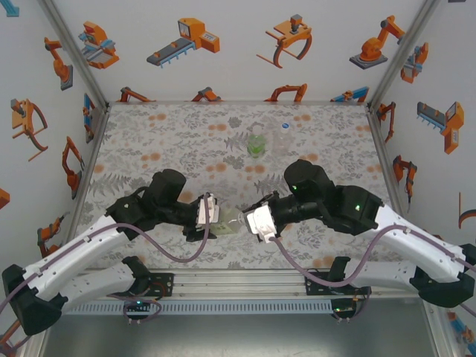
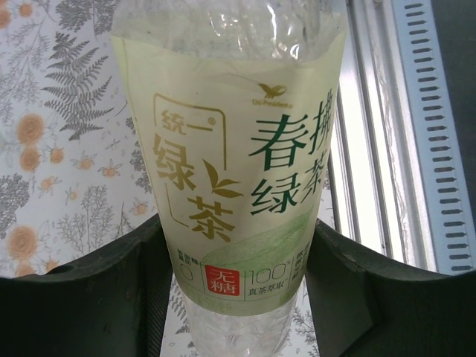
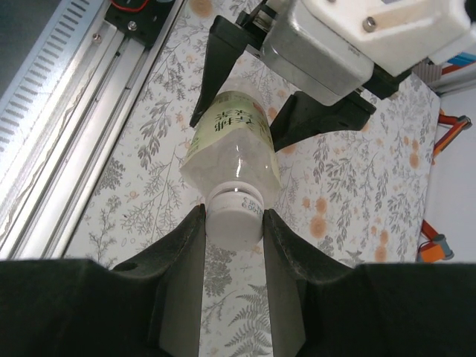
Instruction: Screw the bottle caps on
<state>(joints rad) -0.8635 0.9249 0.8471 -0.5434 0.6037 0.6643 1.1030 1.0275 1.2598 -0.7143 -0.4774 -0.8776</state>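
Green bottle (image 1: pixel 256 145) blocks far centre; left tabletop (image 1: pixel 149 141) open.

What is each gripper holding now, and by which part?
The left gripper holds the yellow-labelled bottle around its labelled body. The right gripper holds the white cap by its sides, on that bottle's neck.

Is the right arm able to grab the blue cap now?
Probably not: the right gripper is shut on the white cap of the bottle the left gripper holds. The blue cap lies far off.

left arm (image 1: pixel 82 253) and right arm (image 1: pixel 416 238) meet inward, jaws clamped.
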